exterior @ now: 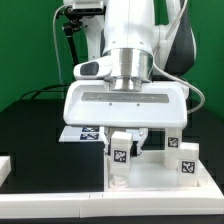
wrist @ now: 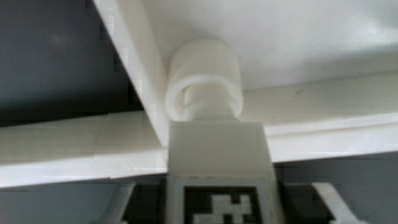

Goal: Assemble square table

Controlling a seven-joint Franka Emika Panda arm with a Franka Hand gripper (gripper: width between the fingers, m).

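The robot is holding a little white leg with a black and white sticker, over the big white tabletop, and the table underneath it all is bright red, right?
Not quite: the table is black, not red, as the exterior view shows. The rest holds: the gripper is holding a little white leg with a black-and-white tag over the big white tabletop.

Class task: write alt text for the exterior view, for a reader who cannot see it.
A white robot arm's gripper reaches down at a tilt, holding a small white tagged peg leg over the large white plastic square slab. Another tagged leg stands toward the exterior view's right, and the flat white marker board lies behind on the black table.
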